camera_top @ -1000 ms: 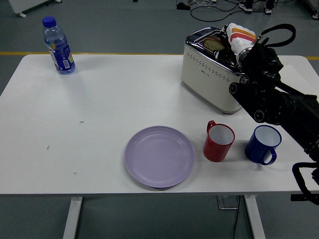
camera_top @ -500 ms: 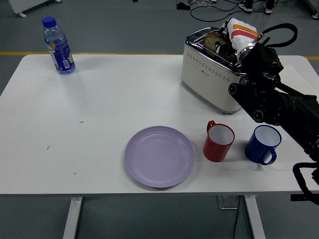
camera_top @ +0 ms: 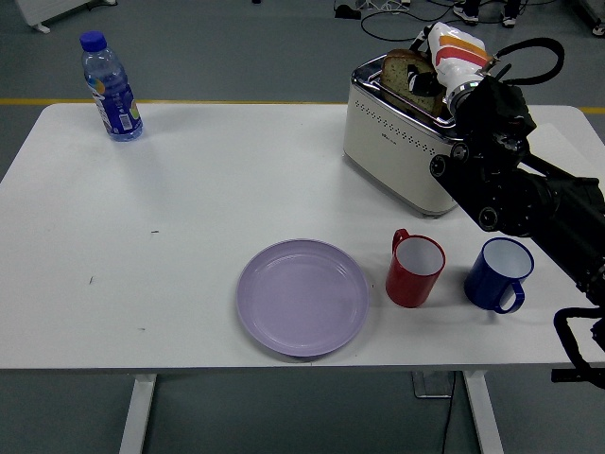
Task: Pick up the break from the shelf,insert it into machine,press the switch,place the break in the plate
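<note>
Now right hand (camera_top: 437,68) grips bread (camera_top: 401,70) above toaster (camera_top: 402,142).

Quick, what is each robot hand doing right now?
Left hand: not in view.
Right hand: closed on the brown bread slice, which sticks up out of the cream-coloured toaster.

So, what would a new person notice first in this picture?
First, the right robot hand in its white glove, gripping a bread slice that sticks up out of the toaster at the far right. Then the lilac plate near the front edge, with a red mug and a blue mug beside it.
</note>
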